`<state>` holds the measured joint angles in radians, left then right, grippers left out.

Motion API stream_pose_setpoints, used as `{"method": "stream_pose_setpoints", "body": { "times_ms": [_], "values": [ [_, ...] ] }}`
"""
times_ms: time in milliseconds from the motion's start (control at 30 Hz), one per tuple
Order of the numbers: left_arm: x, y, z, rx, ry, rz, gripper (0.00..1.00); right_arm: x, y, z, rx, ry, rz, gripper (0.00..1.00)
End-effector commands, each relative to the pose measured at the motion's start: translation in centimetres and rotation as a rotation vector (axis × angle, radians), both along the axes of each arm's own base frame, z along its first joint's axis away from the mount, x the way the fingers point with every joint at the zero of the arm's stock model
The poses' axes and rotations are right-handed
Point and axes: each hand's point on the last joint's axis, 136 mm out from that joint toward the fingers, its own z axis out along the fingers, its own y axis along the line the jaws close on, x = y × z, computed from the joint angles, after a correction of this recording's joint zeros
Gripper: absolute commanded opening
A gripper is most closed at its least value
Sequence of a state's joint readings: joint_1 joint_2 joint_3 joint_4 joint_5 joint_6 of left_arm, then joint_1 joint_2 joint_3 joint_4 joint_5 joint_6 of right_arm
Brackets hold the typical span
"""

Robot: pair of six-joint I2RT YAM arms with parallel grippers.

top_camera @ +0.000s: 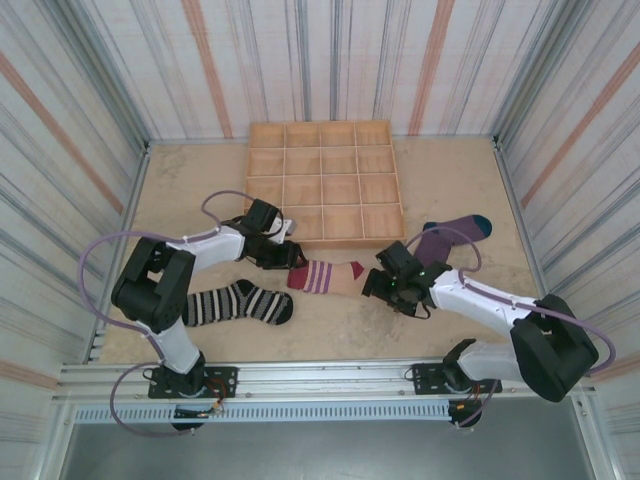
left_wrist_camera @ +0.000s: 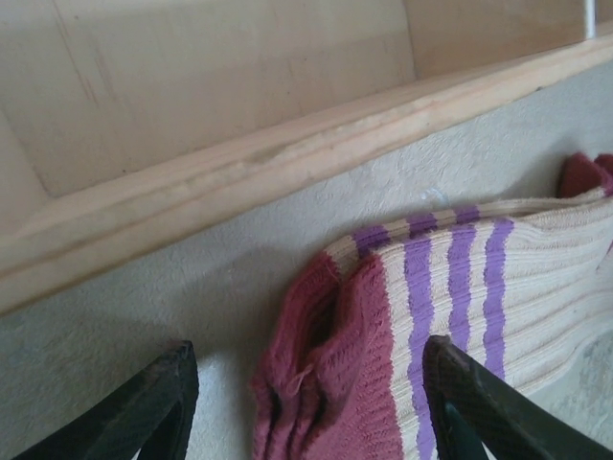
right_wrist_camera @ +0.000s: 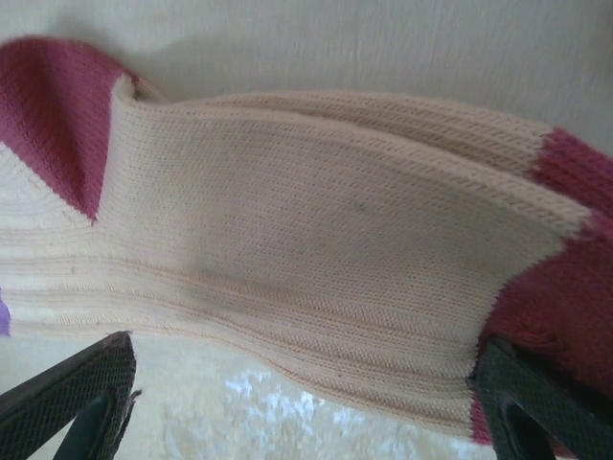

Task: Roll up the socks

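Left gripper [left_wrist_camera: 306,383] and right gripper [right_wrist_camera: 305,369], jaws open, straddle the tan sock [top_camera: 325,275] at its left cuff and right toe.

Tan sock [right_wrist_camera: 316,259]: one item, ribbed knit, laid across a pale table surface [right_wrist_camera: 383,57], marked by a dark red patch at the upper left and a dark red end at the right. Right gripper [right_wrist_camera: 305,388]: two dark textured fingers [right_wrist_camera: 77,393] are seen spread wide at the lower corners. The one at the lower left is clear of the fabric, and the other is set in front of the red end.
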<state>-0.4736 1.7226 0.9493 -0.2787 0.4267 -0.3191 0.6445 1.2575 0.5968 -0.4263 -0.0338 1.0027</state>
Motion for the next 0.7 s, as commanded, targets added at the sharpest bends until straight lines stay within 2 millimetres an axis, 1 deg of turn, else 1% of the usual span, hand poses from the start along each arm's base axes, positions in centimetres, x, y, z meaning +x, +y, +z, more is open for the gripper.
{"method": "stream_pose_setpoints", "body": {
  "times_ms": [0, 67, 167, 267, 400, 500, 600, 633, 667],
  "values": [
    [-0.6, -0.2, -0.3, 0.001, 0.018, -0.003, 0.64, -0.2, -1.4, -1.3, -0.056, 0.051, 0.126, 0.96],
    [-0.9, -0.2, -0.2, -0.005, 0.025, 0.003, 0.64, 0.3, -2.3, -1.5, -0.089, 0.063, 0.163, 0.97],
    [-1.1, -0.3, -0.5, -0.011, 0.041, 0.011, 0.63, 1.3, -3.2, -1.3, -0.119, 0.059, 0.201, 0.98],
    [-1.3, -0.4, -0.9, -0.013, 0.055, 0.016, 0.63, 2.4, -2.9, -0.5, -0.118, 0.011, 0.247, 0.99],
    [-1.5, -1.0, -1.0, -0.031, 0.073, 0.02, 0.61, 3.3, -2.5, 0.3, -0.118, -0.031, 0.281, 0.99],
    [-1.6, -1.6, -1.2, -0.039, 0.081, 0.008, 0.56, 3.7, -2.0, 1.0, -0.102, -0.062, 0.296, 0.98],
    [-2.0, -2.1, -1.5, -0.039, 0.101, 0.005, 0.48, 3.8, -1.6, 1.9, -0.097, -0.106, 0.312, 0.98],
    [-2.1, -2.0, -1.7, -0.038, 0.11, 0.011, 0.45, 3.8, -1.4, 2.4, -0.101, -0.127, 0.32, 0.98],
    [-2.2, -2.1, -1.7, -0.041, 0.116, 0.016, 0.39, 3.7, -1.2, 2.9, -0.107, -0.152, 0.329, 0.97]
  ]
}}
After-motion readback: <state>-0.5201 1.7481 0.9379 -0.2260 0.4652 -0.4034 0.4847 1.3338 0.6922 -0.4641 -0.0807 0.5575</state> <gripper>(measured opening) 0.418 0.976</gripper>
